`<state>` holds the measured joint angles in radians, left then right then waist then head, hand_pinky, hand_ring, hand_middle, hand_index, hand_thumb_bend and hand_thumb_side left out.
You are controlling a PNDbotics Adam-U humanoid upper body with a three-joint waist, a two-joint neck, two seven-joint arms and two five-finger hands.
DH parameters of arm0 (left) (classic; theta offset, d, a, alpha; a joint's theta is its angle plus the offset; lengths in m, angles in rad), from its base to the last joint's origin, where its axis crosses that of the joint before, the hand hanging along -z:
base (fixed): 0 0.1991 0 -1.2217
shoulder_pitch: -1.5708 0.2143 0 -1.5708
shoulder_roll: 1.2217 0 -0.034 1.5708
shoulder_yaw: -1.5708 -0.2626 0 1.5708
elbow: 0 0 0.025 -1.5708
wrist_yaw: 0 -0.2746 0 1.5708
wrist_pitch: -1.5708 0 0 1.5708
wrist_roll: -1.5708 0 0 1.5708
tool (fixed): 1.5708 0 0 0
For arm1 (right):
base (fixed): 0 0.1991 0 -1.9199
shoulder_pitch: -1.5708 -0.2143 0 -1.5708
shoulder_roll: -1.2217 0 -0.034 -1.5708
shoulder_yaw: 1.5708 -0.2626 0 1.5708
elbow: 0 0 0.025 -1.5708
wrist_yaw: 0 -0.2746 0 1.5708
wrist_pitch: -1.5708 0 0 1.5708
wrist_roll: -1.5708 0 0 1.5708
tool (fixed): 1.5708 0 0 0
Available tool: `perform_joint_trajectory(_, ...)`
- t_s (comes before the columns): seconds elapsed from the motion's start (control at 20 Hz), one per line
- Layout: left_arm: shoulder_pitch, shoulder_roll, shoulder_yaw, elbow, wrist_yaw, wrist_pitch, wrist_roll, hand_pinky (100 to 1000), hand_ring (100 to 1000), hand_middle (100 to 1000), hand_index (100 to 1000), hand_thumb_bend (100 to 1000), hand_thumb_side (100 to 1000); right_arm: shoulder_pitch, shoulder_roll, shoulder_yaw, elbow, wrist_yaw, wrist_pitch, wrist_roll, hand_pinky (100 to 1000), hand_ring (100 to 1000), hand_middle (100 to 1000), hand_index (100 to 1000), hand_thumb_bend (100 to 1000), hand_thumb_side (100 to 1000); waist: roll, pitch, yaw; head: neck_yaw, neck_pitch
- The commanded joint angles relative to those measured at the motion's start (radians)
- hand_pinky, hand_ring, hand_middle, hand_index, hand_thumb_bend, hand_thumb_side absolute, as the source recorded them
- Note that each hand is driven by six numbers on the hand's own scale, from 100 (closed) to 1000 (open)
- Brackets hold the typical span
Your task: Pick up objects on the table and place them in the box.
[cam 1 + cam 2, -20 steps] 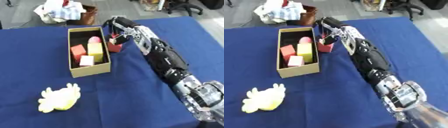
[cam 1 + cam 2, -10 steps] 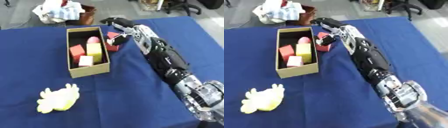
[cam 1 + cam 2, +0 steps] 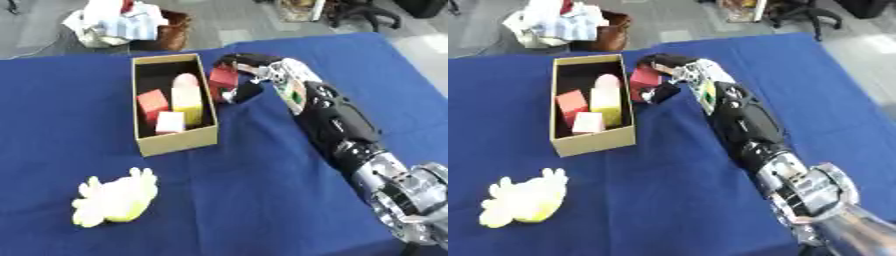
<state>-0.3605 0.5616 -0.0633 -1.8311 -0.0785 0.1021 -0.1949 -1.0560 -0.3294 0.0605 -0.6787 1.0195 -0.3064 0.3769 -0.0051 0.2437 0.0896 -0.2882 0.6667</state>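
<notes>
An open tan box point(image 3: 178, 141) stands on the blue table, holding a red block point(image 3: 152, 100), a yellow block, a pink ball and a pale cube point(image 3: 170, 121). My right hand point(image 3: 246, 71) is open around a dark red block point(image 3: 221, 78), standing on the table just beside the box's right wall near its far end. A yellow plush toy point(image 3: 115, 196) lies on the cloth in front of the box, to the left. My left hand shows in no view.
The blue cloth point(image 3: 262, 200) covers the table. Past its far edge sits a brown basket point(image 3: 166, 31) with white and light-coloured cloth piled on it. My right arm point(image 3: 341, 125) stretches across the table's right half.
My right hand has shifted around the dark red block, which has stayed about in place beside the box's right wall. The box's contents and the plush toy have stayed put.
</notes>
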Motion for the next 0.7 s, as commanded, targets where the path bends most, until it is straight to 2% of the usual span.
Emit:
perform_joint_trajectory(0.05, -0.008, 0.019, 0.010, -0.012, 0.005, -0.001, 0.002, 702, 604, 615, 776, 310, 614, -0.012, -0.006, -0.010, 0.019, 0.032, 0.007, -0.008, 871, 917, 953, 1000, 100, 318, 0.016, -0.013, 0.002, -0.003, -0.007)
perform_joint_trajectory(0.1, -0.008, 0.018, 0.010, -0.012, 0.005, -0.001, 0.001, 702, 604, 615, 776, 310, 615, -0.011, -0.004, -0.011, 0.020, 0.037, 0.006, -0.019, 848, 894, 935, 1000, 100, 290, 0.016, -0.012, 0.002, -0.003, -0.007)
perform_joint_trajectory(0.15, -0.008, 0.018, 0.009, -0.012, 0.005, -0.001, 0.001, 702, 604, 615, 776, 309, 615, -0.011, -0.002, -0.012, 0.018, 0.039, 0.005, -0.031, 786, 824, 876, 992, 100, 171, 0.017, -0.012, 0.003, -0.003, -0.007)
perform_joint_trajectory(0.2, -0.008, 0.017, 0.009, -0.012, 0.006, -0.001, 0.001, 702, 604, 615, 776, 309, 615, -0.010, -0.001, -0.013, 0.012, 0.042, 0.003, -0.054, 746, 779, 834, 970, 100, 100, 0.017, -0.012, 0.003, -0.003, -0.007)
perform_joint_trajectory(0.25, -0.008, 0.018, 0.009, -0.012, 0.006, -0.001, 0.001, 702, 604, 615, 776, 310, 615, -0.010, -0.001, -0.014, 0.005, 0.044, 0.000, -0.083, 660, 669, 739, 909, 100, 100, 0.017, -0.012, 0.003, -0.003, -0.007)
perform_joint_trajectory(0.3, -0.008, 0.018, 0.009, -0.012, 0.006, -0.001, 0.001, 702, 603, 615, 776, 310, 615, -0.010, -0.001, -0.015, -0.003, 0.044, -0.003, -0.120, 632, 630, 703, 884, 100, 100, 0.018, -0.012, 0.003, -0.003, -0.007)
perform_joint_trajectory(0.35, -0.007, 0.018, 0.010, -0.012, 0.006, -0.001, 0.002, 702, 604, 615, 776, 309, 615, -0.009, -0.001, -0.014, -0.009, 0.044, -0.006, -0.156, 578, 561, 623, 833, 100, 100, 0.018, -0.012, 0.003, -0.004, -0.007)
perform_joint_trajectory(0.5, -0.007, 0.019, 0.010, -0.013, 0.006, -0.001, 0.002, 702, 604, 615, 776, 309, 615, -0.010, -0.003, -0.013, -0.025, 0.035, -0.018, -0.261, 518, 488, 532, 777, 100, 100, 0.017, -0.013, 0.002, -0.004, -0.008)
perform_joint_trajectory(0.7, -0.007, 0.021, 0.011, -0.013, 0.005, -0.001, 0.003, 702, 605, 615, 776, 307, 615, -0.022, -0.013, -0.002, -0.062, 0.006, -0.039, -0.324, 501, 470, 504, 763, 100, 100, 0.015, -0.015, 0.000, -0.004, -0.009)
